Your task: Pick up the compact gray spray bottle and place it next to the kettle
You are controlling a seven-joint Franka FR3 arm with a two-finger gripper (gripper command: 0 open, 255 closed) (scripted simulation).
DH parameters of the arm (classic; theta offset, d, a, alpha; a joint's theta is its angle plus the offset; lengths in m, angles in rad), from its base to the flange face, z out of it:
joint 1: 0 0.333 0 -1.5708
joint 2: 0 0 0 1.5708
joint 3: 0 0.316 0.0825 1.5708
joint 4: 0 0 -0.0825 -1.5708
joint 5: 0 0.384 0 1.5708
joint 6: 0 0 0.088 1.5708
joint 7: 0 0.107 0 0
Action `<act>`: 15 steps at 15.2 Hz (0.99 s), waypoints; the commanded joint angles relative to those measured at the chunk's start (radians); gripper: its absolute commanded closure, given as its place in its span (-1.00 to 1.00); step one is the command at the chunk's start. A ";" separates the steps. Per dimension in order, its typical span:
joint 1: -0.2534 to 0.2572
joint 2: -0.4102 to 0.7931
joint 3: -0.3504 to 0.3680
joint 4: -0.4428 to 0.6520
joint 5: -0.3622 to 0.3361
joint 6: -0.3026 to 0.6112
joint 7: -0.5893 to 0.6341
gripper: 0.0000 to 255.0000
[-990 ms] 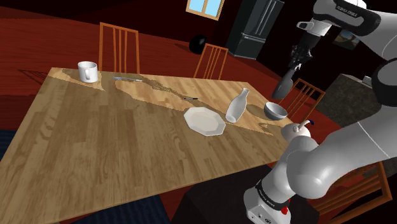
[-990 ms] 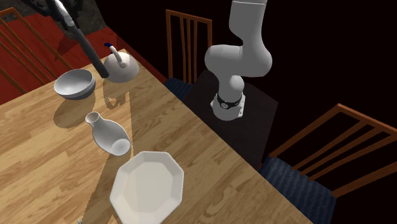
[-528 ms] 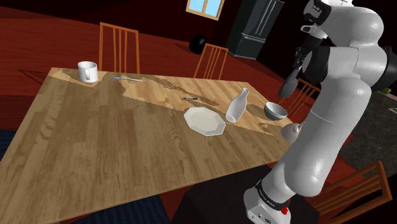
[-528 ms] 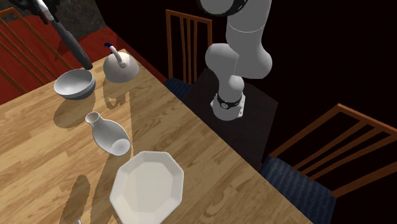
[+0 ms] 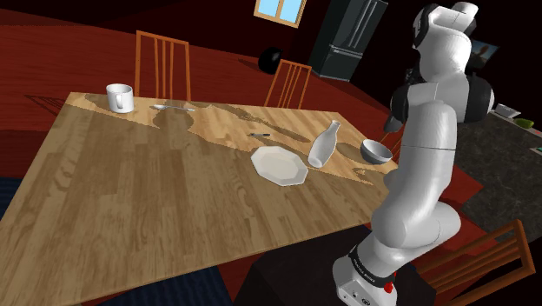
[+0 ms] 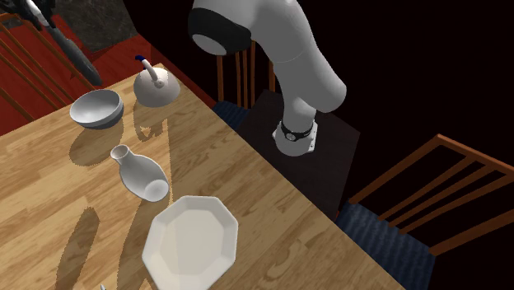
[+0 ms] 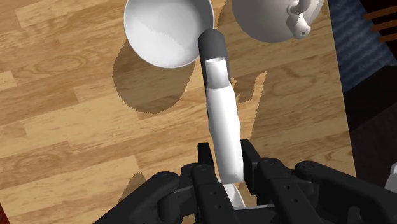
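Spray bottle [image 7: 222,121] sits clasped between the jaws.

The white Franka arm with dark joints [image 5: 421,165] rose steeply from its base, its links stacked nearly upright in the shoulder view. The all-black two-finger claw [image 7: 227,153] pointed downward. Its fingers [image 7: 205,162] pressed against both sides of a slim dark grey spray bottle with a white spray head, which was clasped near its upper end and slanted forward from the claw.
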 commanded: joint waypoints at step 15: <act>0.223 -0.064 -0.068 -0.391 -0.065 0.277 -0.036 1.00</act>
